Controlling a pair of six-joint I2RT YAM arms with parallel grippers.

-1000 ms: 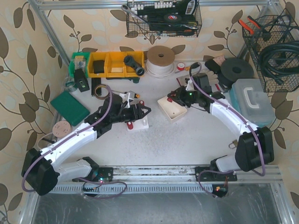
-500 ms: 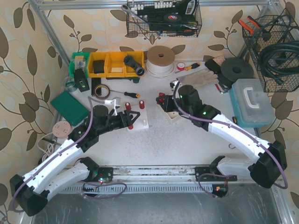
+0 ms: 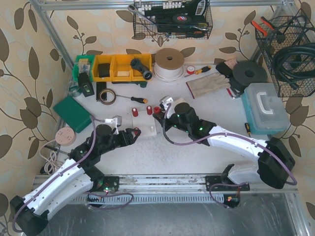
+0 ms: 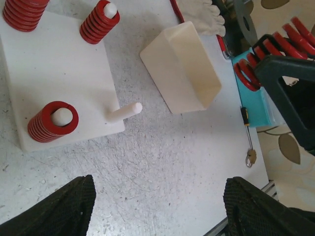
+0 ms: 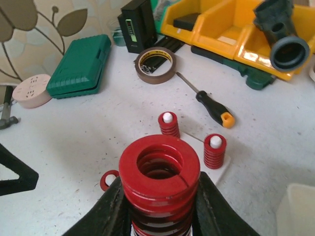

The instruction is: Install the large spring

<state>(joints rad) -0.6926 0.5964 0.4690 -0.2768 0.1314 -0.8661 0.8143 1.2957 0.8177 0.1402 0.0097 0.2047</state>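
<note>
The large red coil spring (image 5: 159,177) is clamped in the right gripper (image 5: 158,209), held near the white peg board (image 4: 54,64) but not on it. Three smaller red springs (image 4: 53,120) fill pegs; one bare white peg (image 4: 125,111) stands free. The left gripper (image 4: 157,209) hangs nearby, jaws apart, empty. Pickup looks done; seating the spring on the peg is left.

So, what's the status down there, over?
Left gripper open, empty. Right gripper shut on large spring, close by the white board. One peg bare, nothing blocking it.
</note>
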